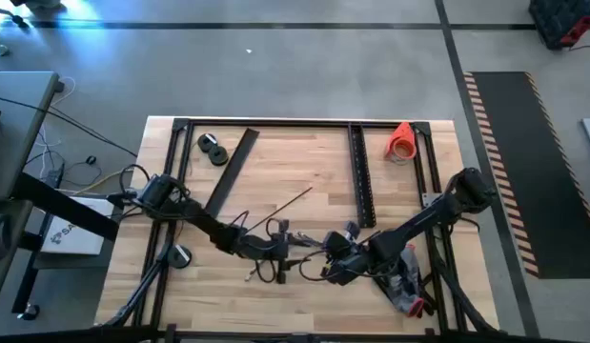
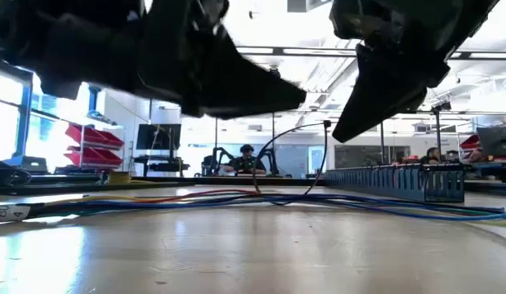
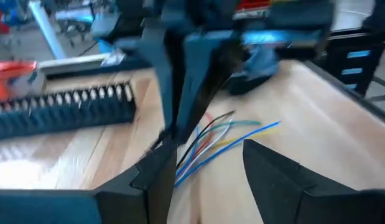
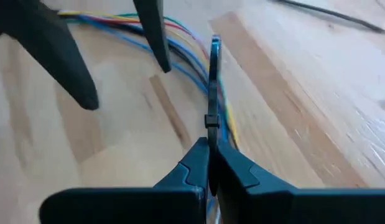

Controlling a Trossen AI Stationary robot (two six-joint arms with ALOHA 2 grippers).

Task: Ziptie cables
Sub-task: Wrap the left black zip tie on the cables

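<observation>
Bench [image 1: 304, 286]: a pale wooden top with a black frame round it, both arms reaching in over its near half.
Perforated strips: one long black strip [image 1: 360, 175] lies straight towards the right, another [image 1: 232, 172] slants on the left.
Orange piece [image 1: 402, 140]: sits at the far right corner, well apart from the work.
Left end effector [image 1: 287, 250]: low over the middle of the bench; its fingers [image 3: 276, 171] stand spread apart, with nothing held between them.
Right end effector [image 4: 211, 163]: just beside the left one, its fingers pressed together on a thin black zip tie [image 4: 212, 93] that stands up from the tips.
Cables [image 4: 180, 53]: a loose bunch of thin blue, yellow, red and white wires lying flat on the bench, running under and between the two end effectors; the pinched zip tie crosses right over them.
Room behind: a person [image 2: 247, 159] sits at a far desk.
</observation>
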